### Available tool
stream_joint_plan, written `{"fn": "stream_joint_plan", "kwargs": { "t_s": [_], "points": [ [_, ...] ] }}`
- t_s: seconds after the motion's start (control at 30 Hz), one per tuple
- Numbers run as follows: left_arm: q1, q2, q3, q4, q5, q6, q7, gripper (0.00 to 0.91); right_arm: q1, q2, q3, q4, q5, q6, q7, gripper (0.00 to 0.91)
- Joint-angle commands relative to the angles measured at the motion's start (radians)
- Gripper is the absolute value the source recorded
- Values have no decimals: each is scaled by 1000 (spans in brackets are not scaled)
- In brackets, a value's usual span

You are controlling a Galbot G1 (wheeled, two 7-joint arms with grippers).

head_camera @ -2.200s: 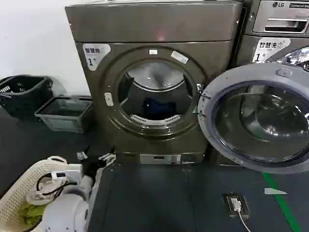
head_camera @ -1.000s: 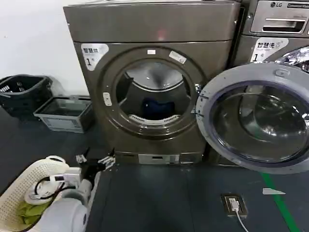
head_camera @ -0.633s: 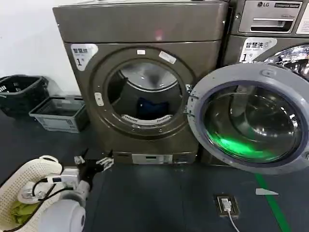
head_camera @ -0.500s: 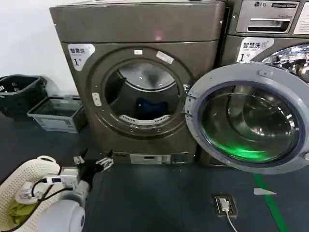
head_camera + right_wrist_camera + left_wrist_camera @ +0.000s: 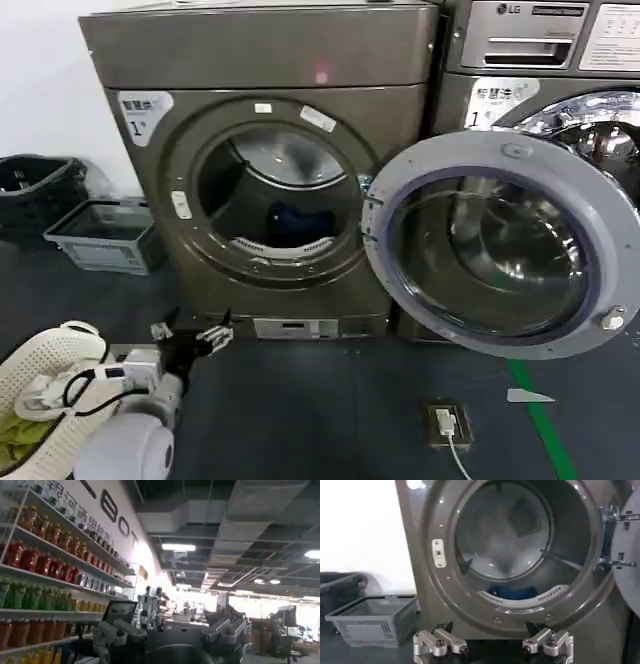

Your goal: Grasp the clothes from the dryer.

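The clothes point(image 5: 297, 222) are seen lying inside the dryer point(image 5: 262, 160) drum, door swung aside. The left gripper point(image 5: 190, 334), fingers released, is held low before the dryer; nothing grasped yet.

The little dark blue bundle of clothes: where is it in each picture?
Head view: the dark navy-blue bundle of soft clothes lies low inside the bronze-brown dryer, behind the round porthole.
Left wrist view: the clothes lie at the drum's bottom, beyond the open left gripper.
Right wrist view: not in it.
Shared landmark: the grey slatted basket.
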Motion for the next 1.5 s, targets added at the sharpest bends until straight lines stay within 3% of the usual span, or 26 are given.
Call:
{"fn": "stream_joint_plan", "kwargs": {
  "t_s": [0.03,0.57,0.93,1.5],
  "points": [
    [0,1,0,3,0,49,1,907,1,1,1,2,0,0,1,907],
    [-13,-1,7,17,1,49,1,907,-1,18,10,29,53,9,3,907],
    [-16,-3,8,24,-2,49,1,907,2,22,18,26,109,43,63,907],
    [-5,-6,15,27,-2,49,0,907,0,22,16,18,111,54,63,907]
  ]
}}
